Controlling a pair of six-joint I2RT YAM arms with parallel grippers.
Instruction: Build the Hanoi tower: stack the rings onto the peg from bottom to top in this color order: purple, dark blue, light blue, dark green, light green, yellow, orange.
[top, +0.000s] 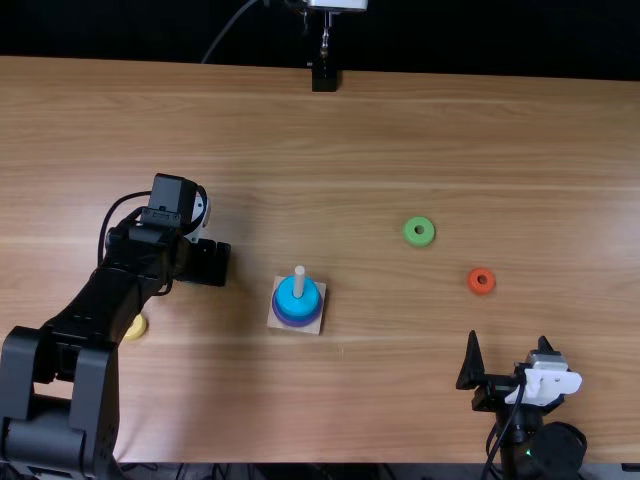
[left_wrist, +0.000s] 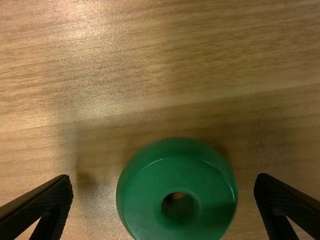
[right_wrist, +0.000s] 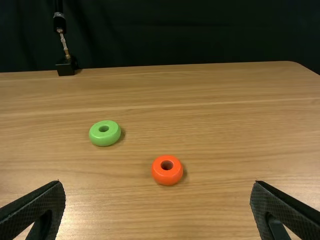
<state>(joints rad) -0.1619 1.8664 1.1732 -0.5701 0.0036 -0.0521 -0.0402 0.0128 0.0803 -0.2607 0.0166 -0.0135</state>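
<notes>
Tower status: the lt. blue ring (top: 286, 299) sat round the peg (top: 299, 280), w/ the purple ring (top: 293, 323) visible below it, on a pale sq. base (top: 318, 328). The dk. green ring (left_wrist: 142, 200) was thick and glossy w/ rounded edges; it lay flat on the tabletop (top: 400, 150), hole up, btwn the fingers of the L pincer (top: 205, 262).

Loose parts: the lt. green ring (top: 408, 233) and the smaller orange ring (top: 472, 284) lay flat, well apart from the base on its R side. The yellow ring (top: 136, 328) lay near the L arm, partly hidden by it.

L unit: arm extended from the near L corner; pincer aimed down, L of the base. Fingers spread, one per side of the dk. green ring, w/ gaps both sides.

R unit: R pincer (top: 508, 337) was raised by the near edge, aimed toward the far side, fingers spread wide, nothing btwn them.
</notes>
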